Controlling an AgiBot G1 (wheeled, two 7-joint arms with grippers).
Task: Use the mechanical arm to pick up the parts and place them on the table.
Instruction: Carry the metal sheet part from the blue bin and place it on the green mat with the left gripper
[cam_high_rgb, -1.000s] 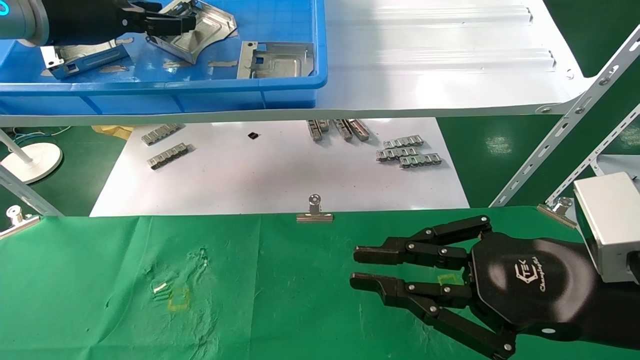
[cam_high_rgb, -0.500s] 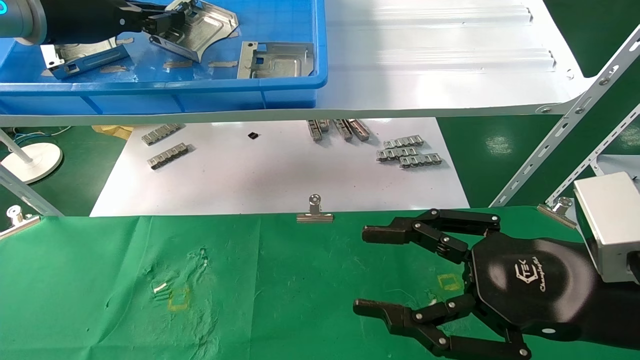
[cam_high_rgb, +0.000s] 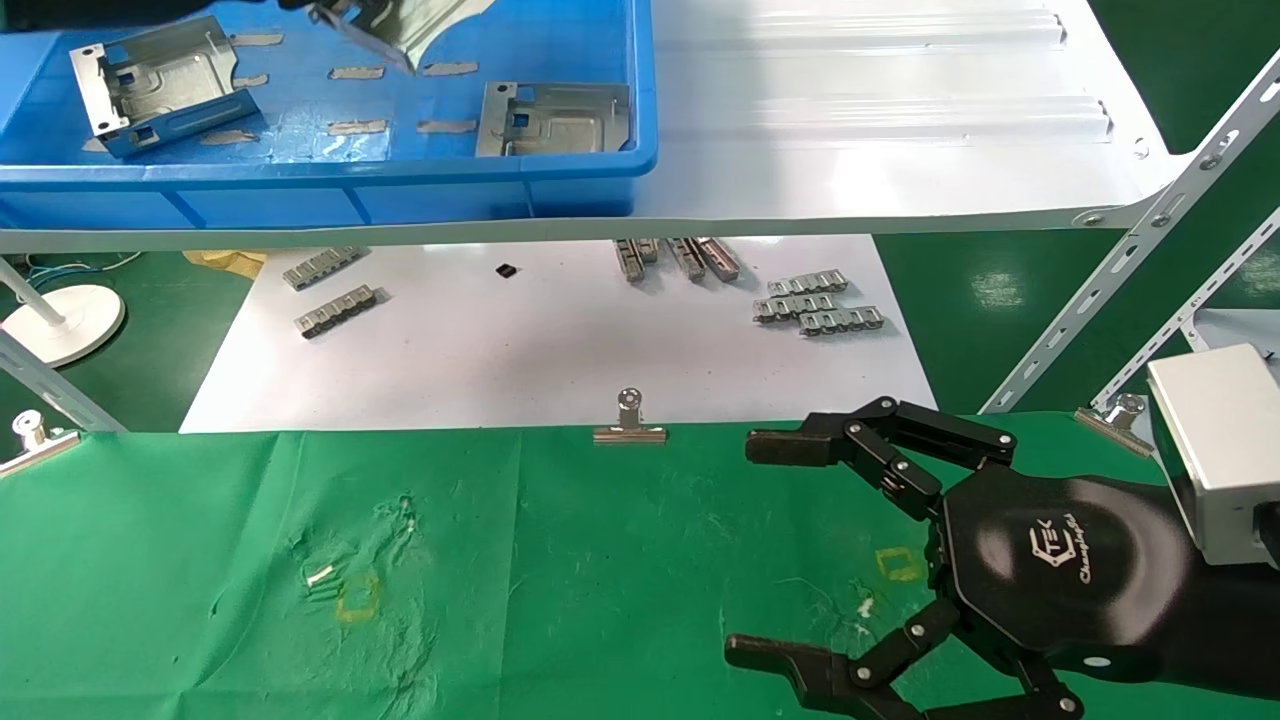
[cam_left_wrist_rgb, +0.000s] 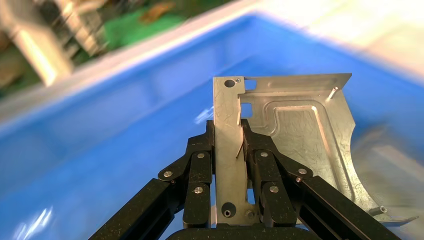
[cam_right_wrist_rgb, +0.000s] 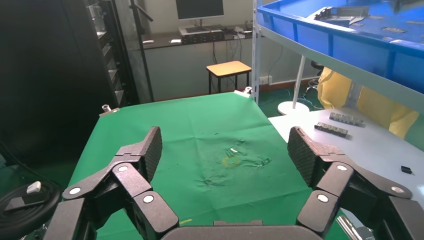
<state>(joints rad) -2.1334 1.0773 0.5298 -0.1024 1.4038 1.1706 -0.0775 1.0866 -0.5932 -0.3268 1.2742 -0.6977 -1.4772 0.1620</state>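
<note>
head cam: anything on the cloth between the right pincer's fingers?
Just bare green table with a small yellow square mark between the open right pincer's fingers, in the head view. No part there.

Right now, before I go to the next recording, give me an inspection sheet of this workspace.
Surface: green cloth table, wrinkled, no part on it.
Job's things: one part clamped in the left gripper above the blue bin; two more parts lie in the bin.
Clutter: small toothed strips on the white sheet; binder clips on the cloth edge.
Grippers: left shut on the part; right gripper open, over the table, holding nothing.
Cables: thin wires on the floor by a white round base.
Surroundings: white shelf under the bin; stool and monitor beyond the table.
</note>
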